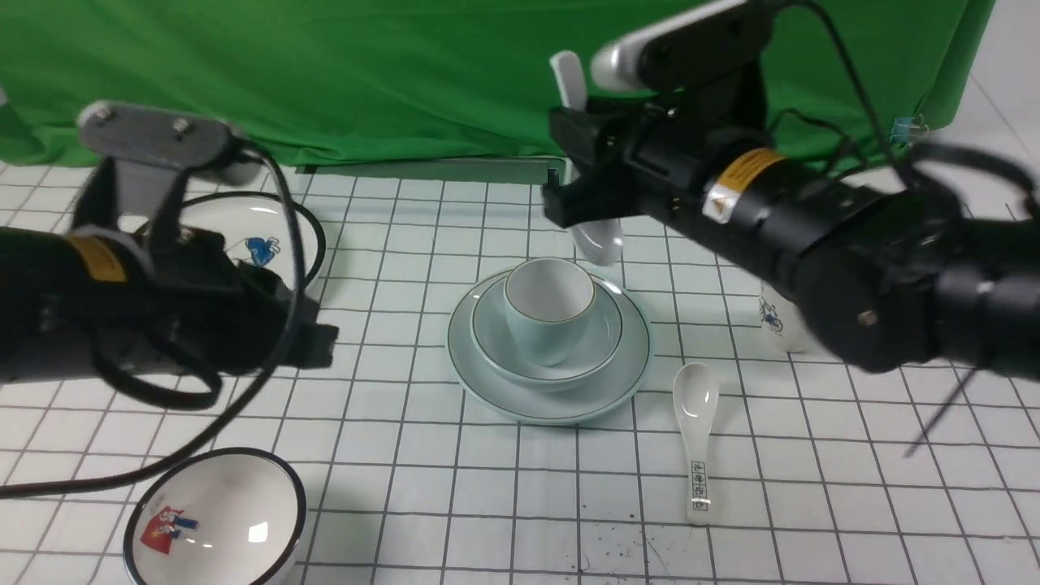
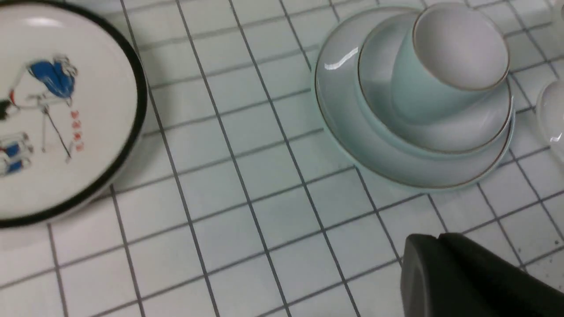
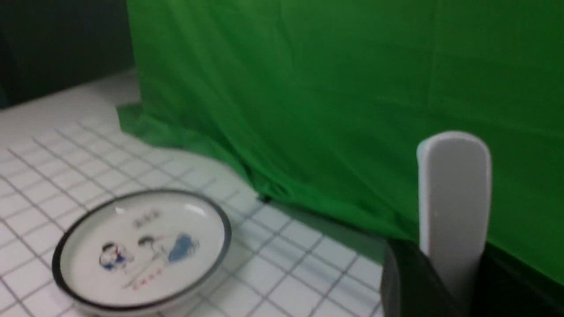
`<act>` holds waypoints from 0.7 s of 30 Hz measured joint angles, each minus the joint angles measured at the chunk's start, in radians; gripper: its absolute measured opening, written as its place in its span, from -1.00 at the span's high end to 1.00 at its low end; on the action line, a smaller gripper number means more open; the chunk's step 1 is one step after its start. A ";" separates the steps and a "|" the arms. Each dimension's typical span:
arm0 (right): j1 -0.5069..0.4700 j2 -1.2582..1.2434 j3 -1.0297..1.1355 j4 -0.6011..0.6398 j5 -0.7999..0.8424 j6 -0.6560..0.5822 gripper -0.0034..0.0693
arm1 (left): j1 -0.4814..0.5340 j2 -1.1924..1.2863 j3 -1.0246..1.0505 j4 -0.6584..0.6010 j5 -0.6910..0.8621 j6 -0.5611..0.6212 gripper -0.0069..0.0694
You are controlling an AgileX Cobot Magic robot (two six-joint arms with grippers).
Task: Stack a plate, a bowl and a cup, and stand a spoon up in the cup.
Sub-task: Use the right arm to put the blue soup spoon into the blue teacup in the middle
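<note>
- White gridded surface, with a green cloth hanging behind it.
- Lettered spoon, white, lying flat.
- Black-rimmed bowl with a red-blue picture, far left of the lettered spoon and nearer.
- Black-rimmed cartoon plate, far left of it and farther back.
- White cup with a dark drawing, right of it and behind, mostly hidden.

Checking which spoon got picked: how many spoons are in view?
2. A plain spoon is held upright in the right gripper; a lettered spoon lies right of the plate.

Pale blue-green plate, bowl, cup, white spoon apparently unmarked, green backdrop
</note>
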 joint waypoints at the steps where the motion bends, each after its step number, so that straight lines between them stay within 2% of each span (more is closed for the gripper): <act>1: 0.001 0.023 0.000 0.000 -0.045 0.000 0.46 | 0.000 -0.022 0.001 0.004 -0.008 0.000 0.90; 4: 0.001 0.103 0.000 0.000 -0.173 0.000 0.46 | 0.000 -0.076 0.003 0.006 -0.023 0.000 0.90; 9: 0.001 0.217 0.001 0.000 -0.290 0.000 0.46 | 0.000 -0.108 0.003 0.006 -0.029 0.000 0.90; 17: 0.001 0.281 0.003 0.000 -0.299 0.000 0.46 | 0.000 -0.108 0.004 0.006 -0.029 0.000 0.90; 21: 0.001 0.280 0.004 0.000 -0.300 0.000 0.29 | 0.000 -0.110 0.005 0.006 -0.027 0.000 0.90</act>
